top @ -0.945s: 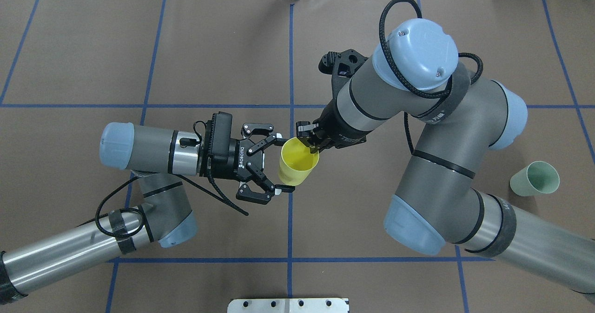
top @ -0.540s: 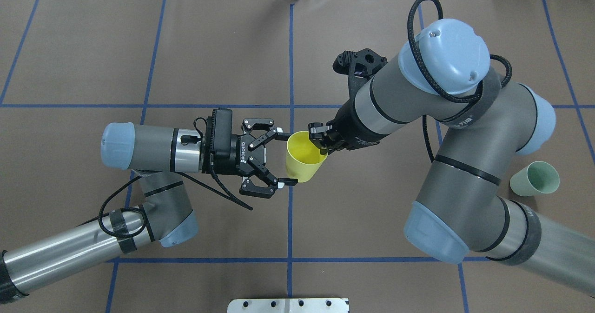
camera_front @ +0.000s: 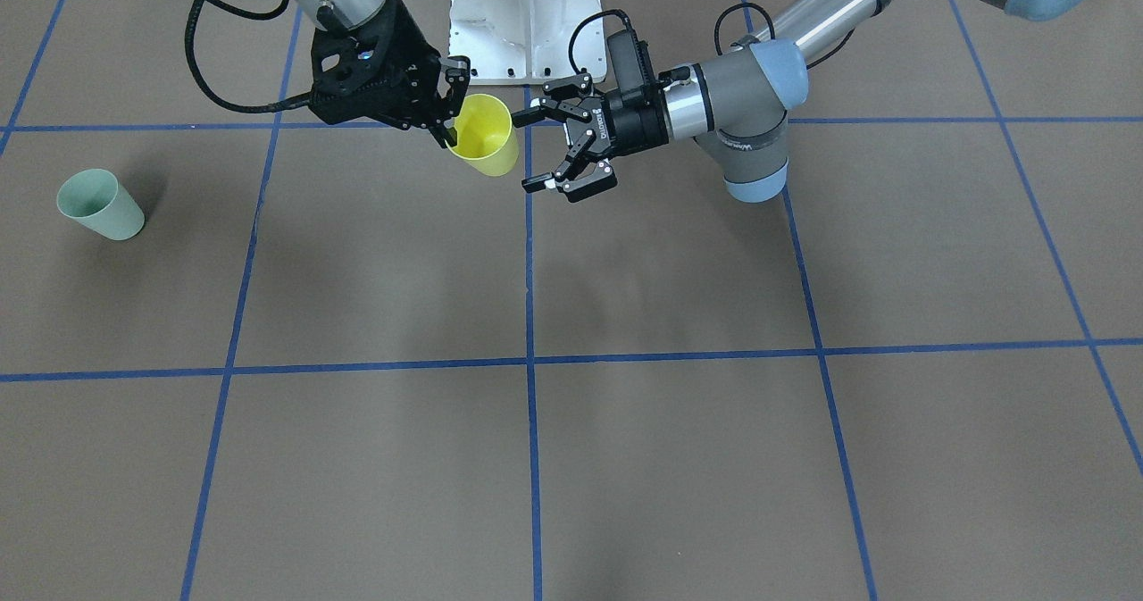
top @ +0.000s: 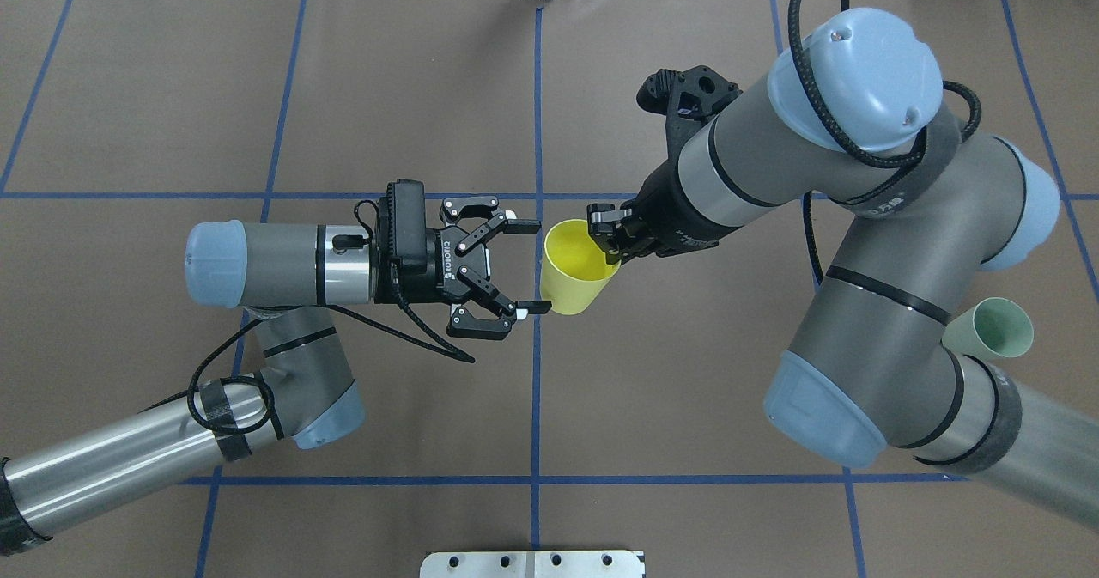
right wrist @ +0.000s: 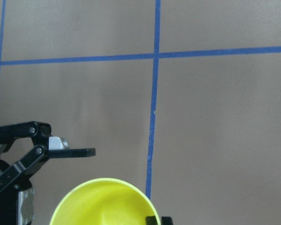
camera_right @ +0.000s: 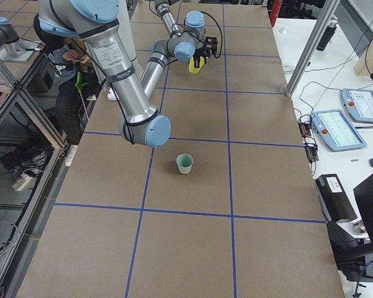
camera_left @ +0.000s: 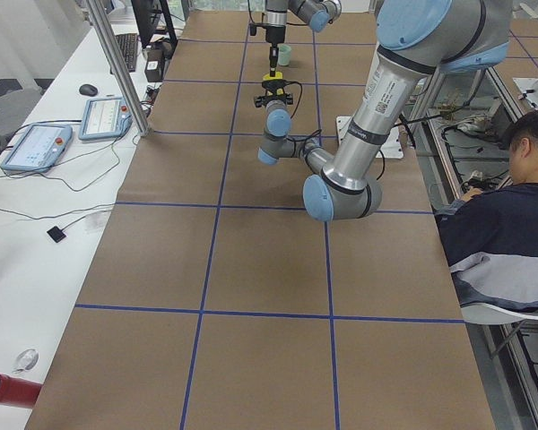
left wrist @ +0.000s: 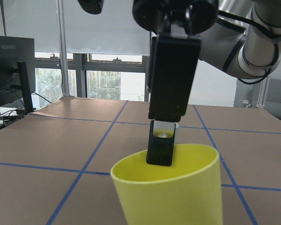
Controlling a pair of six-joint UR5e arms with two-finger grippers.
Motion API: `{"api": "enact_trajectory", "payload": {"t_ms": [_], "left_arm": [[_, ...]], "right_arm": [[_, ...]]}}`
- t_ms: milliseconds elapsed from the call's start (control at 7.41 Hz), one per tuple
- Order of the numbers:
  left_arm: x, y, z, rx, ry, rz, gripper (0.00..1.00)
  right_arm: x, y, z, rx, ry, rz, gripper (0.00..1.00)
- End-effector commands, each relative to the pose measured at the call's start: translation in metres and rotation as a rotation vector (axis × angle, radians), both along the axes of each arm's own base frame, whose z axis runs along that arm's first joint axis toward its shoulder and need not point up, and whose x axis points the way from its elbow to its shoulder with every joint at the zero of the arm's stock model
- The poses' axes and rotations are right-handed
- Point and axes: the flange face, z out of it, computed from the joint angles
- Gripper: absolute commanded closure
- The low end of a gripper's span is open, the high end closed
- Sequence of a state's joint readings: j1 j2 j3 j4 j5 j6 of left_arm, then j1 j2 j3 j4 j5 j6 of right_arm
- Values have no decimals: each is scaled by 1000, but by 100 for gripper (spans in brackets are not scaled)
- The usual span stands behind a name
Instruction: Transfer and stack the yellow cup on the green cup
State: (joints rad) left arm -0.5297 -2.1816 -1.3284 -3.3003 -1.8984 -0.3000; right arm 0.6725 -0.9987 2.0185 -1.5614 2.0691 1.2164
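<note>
The yellow cup [top: 577, 270] hangs above the table near the middle, held upright with a slight tilt. My right gripper [top: 608, 239] is shut on its rim, one finger inside and one outside. It shows the same way in the front view, cup [camera_front: 485, 147] and right gripper [camera_front: 446, 125]. My left gripper [top: 530, 265] is open and empty, just left of the cup, its fingertips level with the cup's wall and apart from it. The green cup [top: 998, 327] stands upright far right, partly behind my right arm; it also shows in the front view [camera_front: 98, 204].
The brown table mat [top: 386, 88] carries blue grid tape. My right arm's elbow [top: 824, 406] hangs over the table between the yellow cup and the green cup. A metal base plate [top: 532, 563] sits at the near edge.
My right gripper has carried the yellow cup to the right and slightly farther away, out from between the left gripper's open fingers. The left gripper has stayed open and shifted slightly.
</note>
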Motion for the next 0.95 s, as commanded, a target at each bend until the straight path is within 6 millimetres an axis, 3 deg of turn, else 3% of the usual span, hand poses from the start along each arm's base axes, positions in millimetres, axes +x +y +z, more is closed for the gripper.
{"api": "enact_trajectory", "payload": {"t_ms": [0,270,540,810], "left_arm": [[-1,-3,0,-5,-3,-5,0],[-3,-6,2,-38,4,-18,0],[0,-19,3,-131,-19,-69,1],[-18,-67,15,-226,-151,-169,1]], "right_arm": [[26,-26,7,-10,11,65,100],[59,-56,25,-31,39,141,100],[105,-96,61,8,111,191,100],[145,-117,88,56,189,181,100]]}}
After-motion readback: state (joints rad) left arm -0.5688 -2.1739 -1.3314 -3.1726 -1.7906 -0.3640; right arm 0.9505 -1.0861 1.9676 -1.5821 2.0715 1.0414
